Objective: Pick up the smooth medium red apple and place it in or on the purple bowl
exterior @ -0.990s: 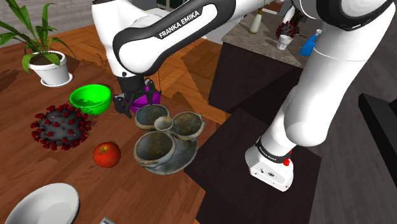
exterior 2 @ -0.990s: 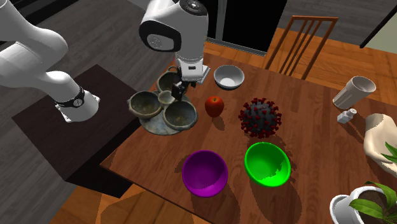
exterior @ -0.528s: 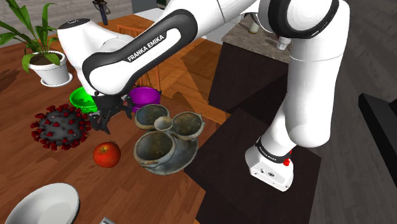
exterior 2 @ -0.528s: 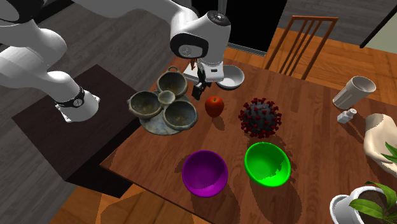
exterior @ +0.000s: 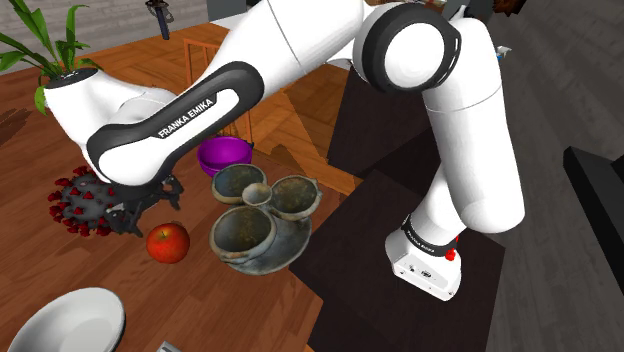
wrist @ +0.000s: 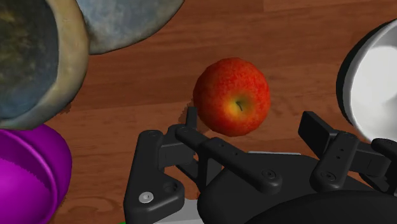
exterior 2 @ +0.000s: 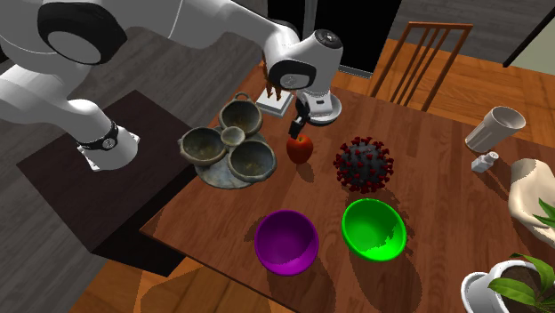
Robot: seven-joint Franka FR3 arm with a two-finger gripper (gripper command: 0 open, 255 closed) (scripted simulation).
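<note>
We logged the gripper (exterior 2: 299, 120) just above the apple (wrist: 232, 95), fingers spread apart.
We saw the apple sat unheld on the table (exterior 2: 427, 151), grey bowl cluster (exterior 2: 227, 147) just beside it, purple bowl (exterior 2: 286, 242) farther off.

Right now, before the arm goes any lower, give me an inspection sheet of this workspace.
Surface: brown wooden table, things spread across it.
Job's things: red apple lies on the table beside the cluster of grey-brown bowls; purple bowl upright, nothing in it, apart from the apple.
Clutter: green bowl, spiky red-and-grey ball, white bowl, white cup, potted plant.
Gripper: gripper open, just above the apple, not clasping it.
Cables: nothing seen.
Surroundings: wooden chair at the table, dark stand under the arm.
</note>
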